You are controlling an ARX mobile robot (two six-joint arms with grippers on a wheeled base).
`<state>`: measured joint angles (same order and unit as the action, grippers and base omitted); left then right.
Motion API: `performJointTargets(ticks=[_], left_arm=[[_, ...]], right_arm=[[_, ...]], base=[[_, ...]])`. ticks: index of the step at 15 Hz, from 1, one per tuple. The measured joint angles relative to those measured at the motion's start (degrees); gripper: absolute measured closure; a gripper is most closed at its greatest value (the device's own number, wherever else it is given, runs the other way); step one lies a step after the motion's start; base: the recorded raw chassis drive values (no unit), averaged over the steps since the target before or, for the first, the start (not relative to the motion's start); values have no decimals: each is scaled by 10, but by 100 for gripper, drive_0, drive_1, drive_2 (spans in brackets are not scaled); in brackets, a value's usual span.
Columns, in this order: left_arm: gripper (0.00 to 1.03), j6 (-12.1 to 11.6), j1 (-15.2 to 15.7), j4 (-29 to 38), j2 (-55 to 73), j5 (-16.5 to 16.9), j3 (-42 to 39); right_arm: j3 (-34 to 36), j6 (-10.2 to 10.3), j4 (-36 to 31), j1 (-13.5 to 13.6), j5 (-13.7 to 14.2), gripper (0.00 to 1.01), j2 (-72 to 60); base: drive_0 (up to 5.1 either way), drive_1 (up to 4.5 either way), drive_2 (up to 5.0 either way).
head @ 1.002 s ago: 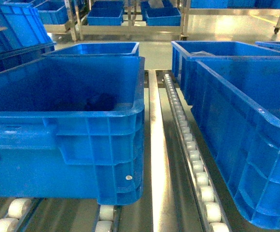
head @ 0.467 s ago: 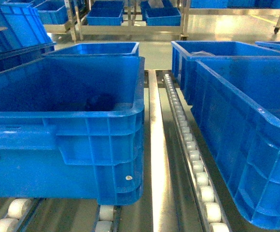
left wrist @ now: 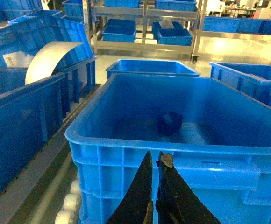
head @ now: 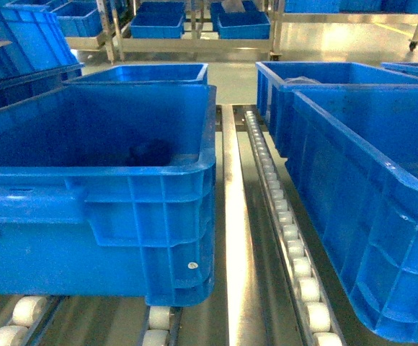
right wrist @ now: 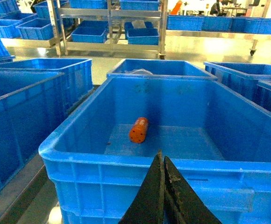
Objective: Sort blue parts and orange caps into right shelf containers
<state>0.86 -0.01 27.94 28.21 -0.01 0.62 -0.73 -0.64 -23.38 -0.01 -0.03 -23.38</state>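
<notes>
Blue ribbed plastic crates (head: 101,187) sit on the stainless-steel roller shelf (head: 281,216), and I hang back at six o'clock of two of them. My left pincer (left wrist: 155,161) is pressed together with nothing in it, aimed at a crate holding a dark blue blocky part (left wrist: 170,122) at twelve o'clock. My right pincer (right wrist: 162,161) is likewise pressed together, bare, facing the crate (right wrist: 126,158) where an orange cylindrical cap (right wrist: 139,129) lies at eleven o'clock. I judge both pieces already dropped; the next move calls for fetching another piece, though none shows. Against the earlier head frames nothing has shifted, as far as the dim crate floor lets me tell.
</notes>
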Motion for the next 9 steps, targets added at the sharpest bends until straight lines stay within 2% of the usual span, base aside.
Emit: performJointTargets(ticks=[5,9], left_arm=[[101,0,0,-99,-101,0,0],[101,0,0,-152,-155,0,0]], right_arm=[[0,0,84,0,0,100,85],[0,0,128,0,0,100,129]], base=[[0,0,0],[0,0,0]])
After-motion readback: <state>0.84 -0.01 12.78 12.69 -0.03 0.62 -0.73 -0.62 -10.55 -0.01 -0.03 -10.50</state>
